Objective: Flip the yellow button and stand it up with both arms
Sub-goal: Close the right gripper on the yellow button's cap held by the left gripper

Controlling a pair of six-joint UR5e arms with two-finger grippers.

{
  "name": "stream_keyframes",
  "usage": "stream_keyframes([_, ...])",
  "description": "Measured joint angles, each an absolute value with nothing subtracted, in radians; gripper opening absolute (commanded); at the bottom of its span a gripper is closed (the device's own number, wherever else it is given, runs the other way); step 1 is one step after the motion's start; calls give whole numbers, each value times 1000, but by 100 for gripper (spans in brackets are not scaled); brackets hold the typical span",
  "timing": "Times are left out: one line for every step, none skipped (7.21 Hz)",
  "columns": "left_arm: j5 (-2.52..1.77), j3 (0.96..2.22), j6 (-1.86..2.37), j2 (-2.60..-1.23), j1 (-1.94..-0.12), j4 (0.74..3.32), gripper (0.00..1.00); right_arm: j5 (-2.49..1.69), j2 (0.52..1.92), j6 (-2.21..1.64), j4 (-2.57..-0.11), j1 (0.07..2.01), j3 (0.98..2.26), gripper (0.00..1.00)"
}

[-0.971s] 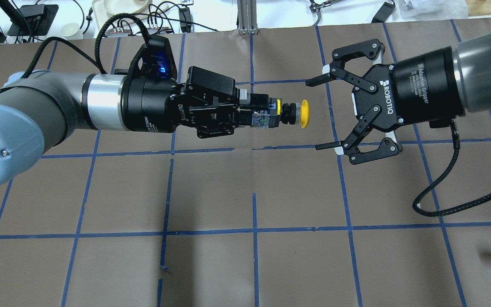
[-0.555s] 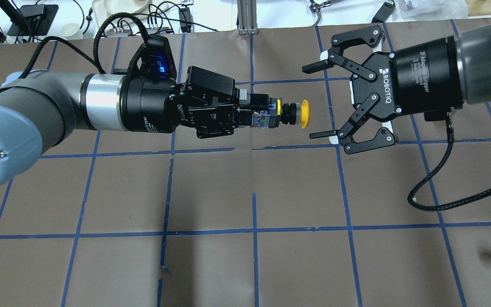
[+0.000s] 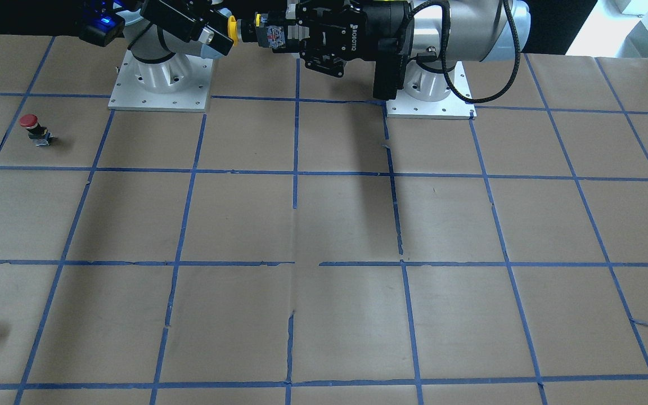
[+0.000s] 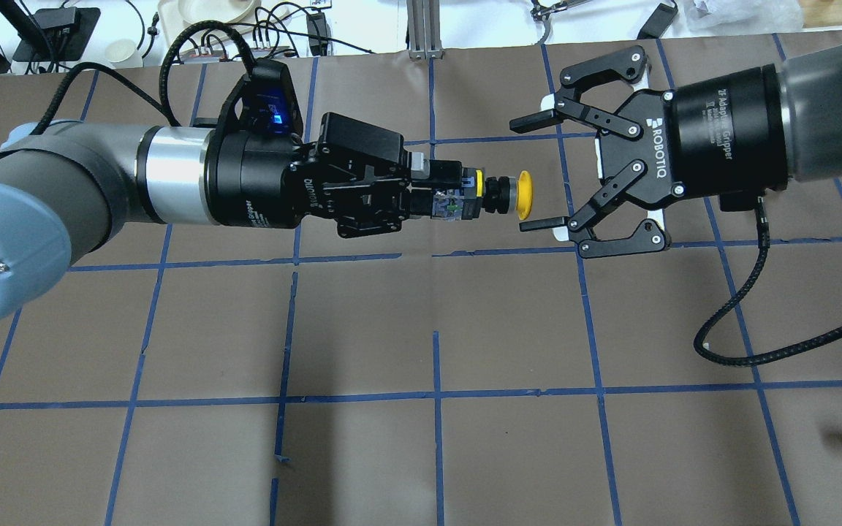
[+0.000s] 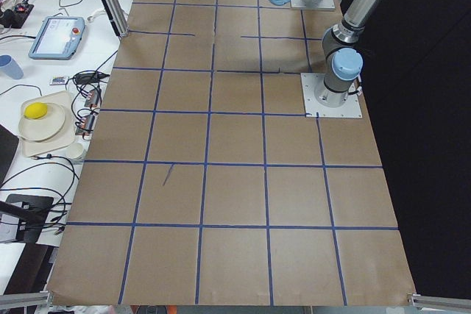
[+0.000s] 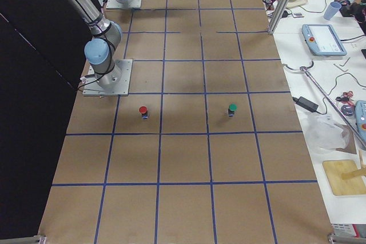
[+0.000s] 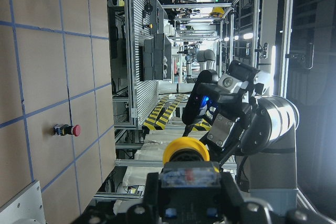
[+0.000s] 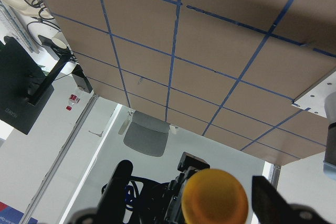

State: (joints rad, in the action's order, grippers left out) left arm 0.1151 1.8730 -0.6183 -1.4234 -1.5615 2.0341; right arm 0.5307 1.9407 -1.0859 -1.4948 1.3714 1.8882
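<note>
Nearest the right wrist camera is the yellow button (image 8: pixel 215 199). Its round cap faces the lens, low in the middle, with one dark finger of the right gripper (image 4: pixel 522 175) on either side. That gripper is spread wide and grips nothing. From overhead the cap sits level with its fingertips, the lower tip just beside the cap's rim and the upper one well apart from it. Whether the pads match the cap in height is hard to judge from above, though the wrist view suggests they do.

Behind the cap, the left gripper (image 4: pixel 430 191) is clamped on the button's switch body. It holds the button horizontal in the air above the table (image 4: pixel 435 453), cap pointing at the right arm.

Farther off, a red button (image 3: pixel 30 121) and a green button (image 6: pixel 231 108) stand on the brown paper.

This reads as the mid-air hand-over. The next move calls for the right gripper to centre on the cap or the black collar behind it and close firmly. Only then should the left let go, or the button may drop.
</note>
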Motion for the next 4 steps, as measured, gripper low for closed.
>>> stream_keyframes([115, 1873, -618, -1422, -1562, 2034, 19, 531, 1945, -1087, -1477, 1371, 1888, 87])
stream_keyframes([115, 1873, -618, -1421, -1562, 2034, 19, 532, 1948, -1088, -1463, 1371, 1887, 87])
stream_keyframes([115, 1873, -619, -1420, -1562, 2034, 19, 532, 1950, -1090, -1449, 1371, 1887, 87])
stream_keyframes([115, 1873, -619, -1419, -1562, 2034, 19, 532, 1955, -1091, -1432, 1371, 1887, 87])
